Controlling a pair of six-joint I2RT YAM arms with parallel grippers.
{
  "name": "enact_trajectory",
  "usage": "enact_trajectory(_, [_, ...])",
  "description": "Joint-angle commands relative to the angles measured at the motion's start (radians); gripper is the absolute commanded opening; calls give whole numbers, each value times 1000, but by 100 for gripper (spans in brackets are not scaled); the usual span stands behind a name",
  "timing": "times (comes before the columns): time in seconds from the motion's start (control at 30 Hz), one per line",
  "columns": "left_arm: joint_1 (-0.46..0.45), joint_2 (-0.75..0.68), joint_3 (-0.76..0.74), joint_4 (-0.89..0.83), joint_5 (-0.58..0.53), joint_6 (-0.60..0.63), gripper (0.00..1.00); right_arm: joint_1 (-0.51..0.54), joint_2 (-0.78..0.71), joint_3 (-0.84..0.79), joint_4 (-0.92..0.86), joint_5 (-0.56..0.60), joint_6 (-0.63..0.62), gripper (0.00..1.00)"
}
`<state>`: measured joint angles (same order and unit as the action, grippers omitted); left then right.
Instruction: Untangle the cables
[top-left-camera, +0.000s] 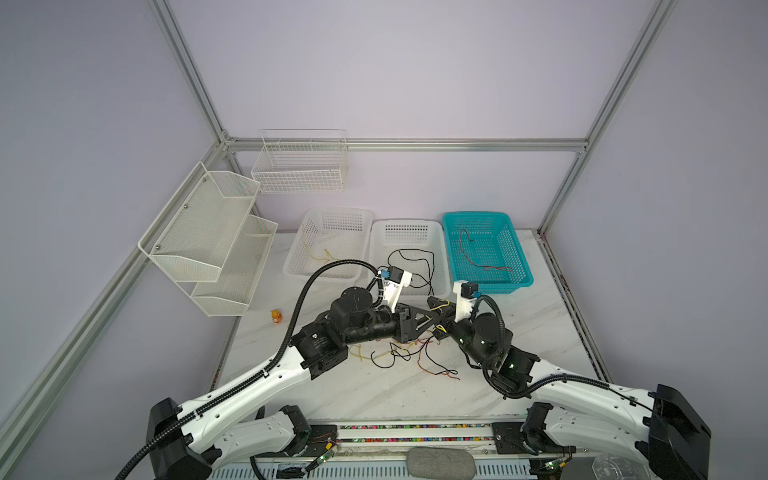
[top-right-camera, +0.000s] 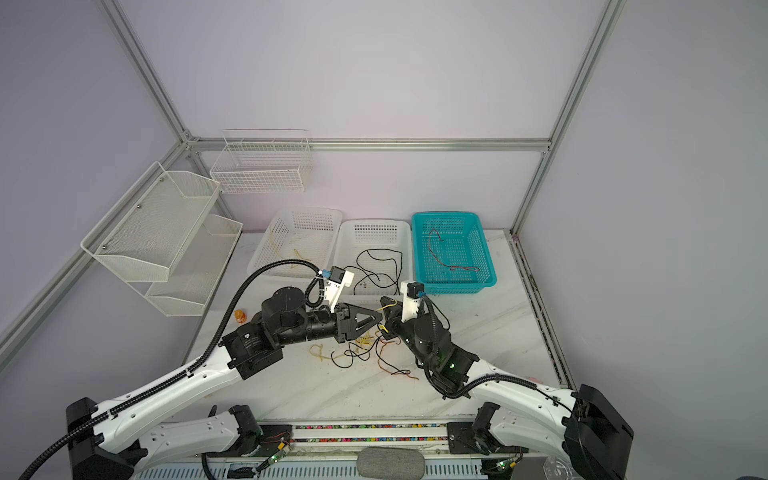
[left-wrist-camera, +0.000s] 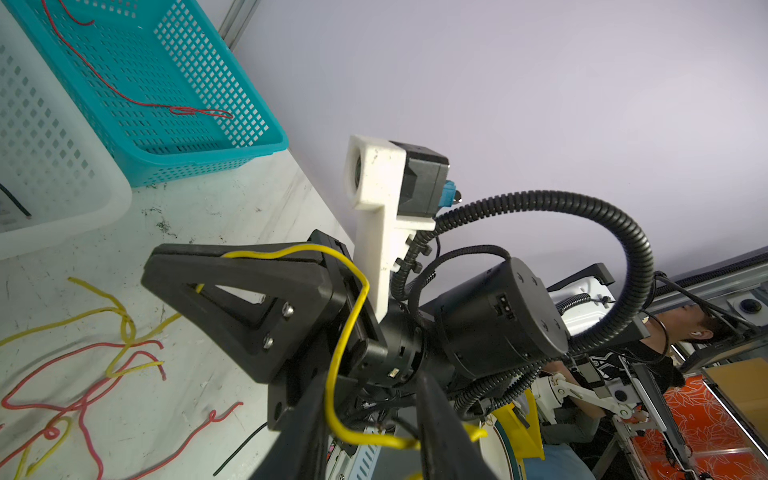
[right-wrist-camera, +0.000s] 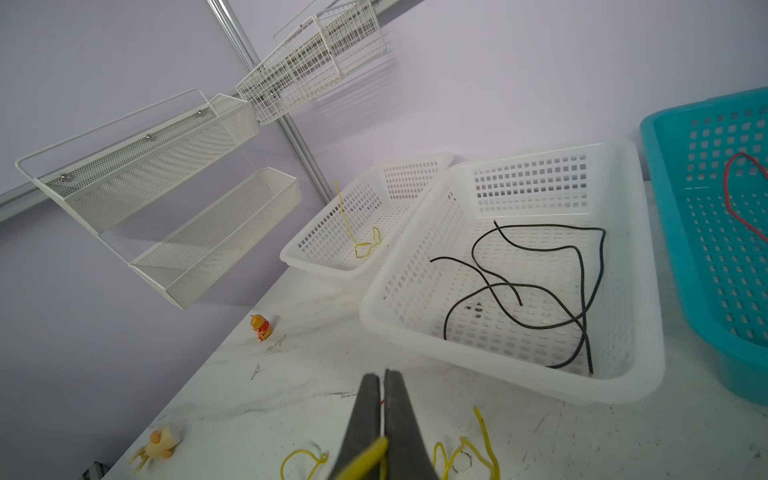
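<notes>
The right tool (right-wrist-camera: 381, 376) pinches the yellow cable (left-wrist-camera: 349, 316); close the half-open left tool (left-wrist-camera: 374, 374) on it, then part gently.

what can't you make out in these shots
- Tangle: crossings too small in both top views; part hidden under left arm.
- Yellow cable in right claw: blurred, cut by right wrist view's bottom edge.
- Left claw: blurred, cut by left wrist view's bottom edge.
</notes>
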<state>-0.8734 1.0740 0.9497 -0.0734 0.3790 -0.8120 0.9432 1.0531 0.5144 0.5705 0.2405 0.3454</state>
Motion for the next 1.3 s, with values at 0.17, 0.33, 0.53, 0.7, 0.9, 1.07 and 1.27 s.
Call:
enact_trajectory(0.17, [-6,-17,-8,11,6,36,29,32,1,-65,171,-33,-86,0])
enact_trajectory(0.33, [-6,-17,2,-18,0,50,7,32,-14,-64,134,-26,-81,0])
enact_trajectory(0.53, [-6,-41,43,-117,-82,96,0,32,-98,-40,0,-66,-42,0])
enact_trajectory(0.7, [-5,-46,54,-151,-136,108,0,31,-154,-10,-147,-76,-19,9])
enact_trajectory(0.9, [23,-59,91,-220,-250,180,0,31,-210,-19,-193,-59,6,8])
enact_trajectory(1.07, [99,1,215,-273,-239,270,0,31,-238,-5,-194,-67,7,6])
enact_trajectory(1.27, [135,96,427,-334,-219,364,0,31,-203,17,-226,-74,18,47])
